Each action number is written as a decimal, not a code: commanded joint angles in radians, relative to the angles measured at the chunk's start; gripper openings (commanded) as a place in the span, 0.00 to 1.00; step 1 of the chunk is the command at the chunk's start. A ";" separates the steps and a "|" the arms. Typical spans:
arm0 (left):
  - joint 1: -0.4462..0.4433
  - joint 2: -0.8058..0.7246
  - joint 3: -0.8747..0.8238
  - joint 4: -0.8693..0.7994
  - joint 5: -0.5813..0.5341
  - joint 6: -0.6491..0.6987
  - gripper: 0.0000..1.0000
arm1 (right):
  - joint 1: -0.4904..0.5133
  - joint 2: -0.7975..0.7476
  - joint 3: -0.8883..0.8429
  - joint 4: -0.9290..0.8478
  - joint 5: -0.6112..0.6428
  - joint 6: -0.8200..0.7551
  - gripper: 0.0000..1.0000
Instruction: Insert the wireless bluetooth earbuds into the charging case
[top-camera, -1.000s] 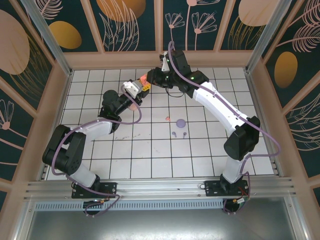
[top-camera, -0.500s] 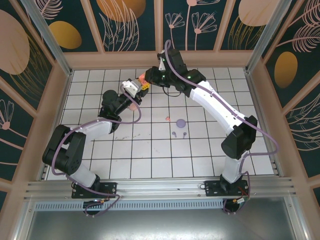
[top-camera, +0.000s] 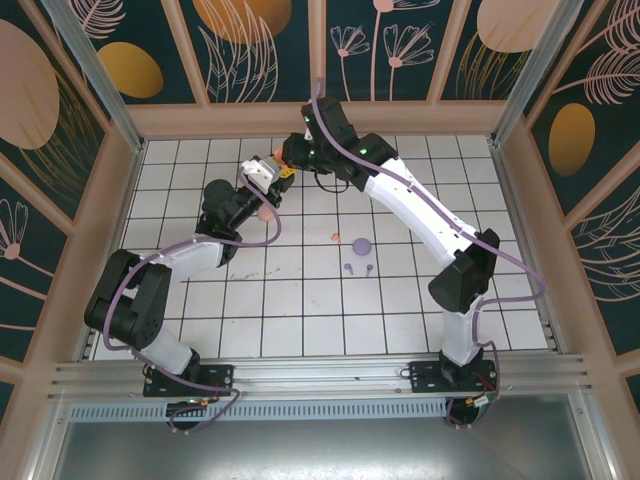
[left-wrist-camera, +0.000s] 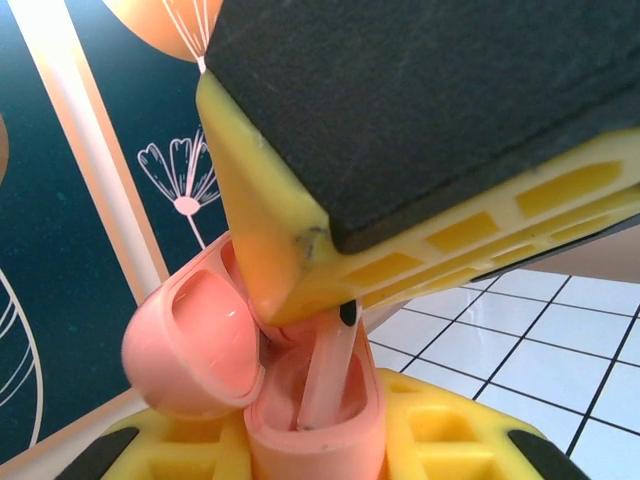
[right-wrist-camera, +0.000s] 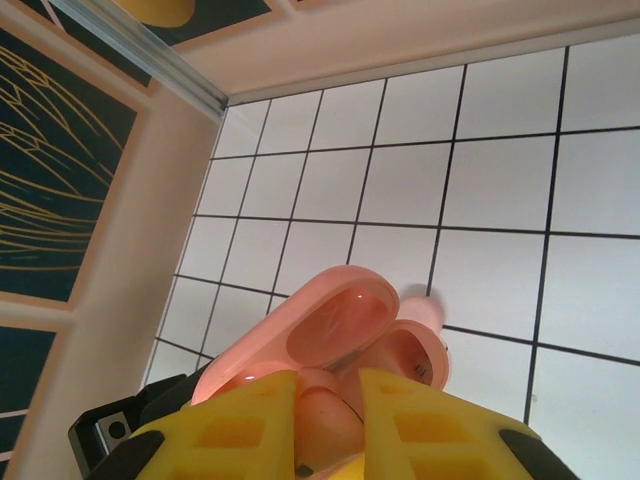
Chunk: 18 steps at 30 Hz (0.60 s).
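**Pink case held at the back of the desk, one earbud going into it**

The left gripper (left-wrist-camera: 315, 445) is pressed together on one pink charging case (left-wrist-camera: 345, 440). Its two yellow fingers stand at both sides of the case body. The lid (left-wrist-camera: 195, 345) of the case is open and leans to the left of the body, still joined to it.

The right gripper (right-wrist-camera: 325, 405) comes to the case from above and pinches one pale pink earbud (left-wrist-camera: 325, 375). In the left wrist view the stem of this earbud stands almost upright. Its lower end is inside the hollow of the case body, and a dark tip shows at its upper end, under the yellow finger with the black pad. I cannot tell if the earbud already sits fully in its place.

In the top view both grippers meet above the far part of the white tiled desk (top-camera: 300, 300), left of the middle and near the back wall.

Well apart from them, near the middle of the desk, I count four small things:
- Two purple earbuds (top-camera: 348, 268) lie side by side, not touching.
- One round purple piece (top-camera: 361, 244) lies just behind them.
- One small pink piece (top-camera: 336, 238) lies just left of the round piece; it is too small to name.
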 joint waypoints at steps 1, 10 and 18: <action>-0.024 -0.002 0.028 0.065 0.098 -0.011 0.00 | 0.044 0.053 0.066 -0.019 0.048 -0.049 0.20; -0.025 0.005 0.040 0.052 0.101 -0.019 0.00 | 0.074 0.102 0.153 -0.061 0.095 -0.084 0.22; -0.029 0.010 0.043 0.059 0.114 -0.046 0.00 | 0.073 0.134 0.203 -0.056 0.086 -0.073 0.29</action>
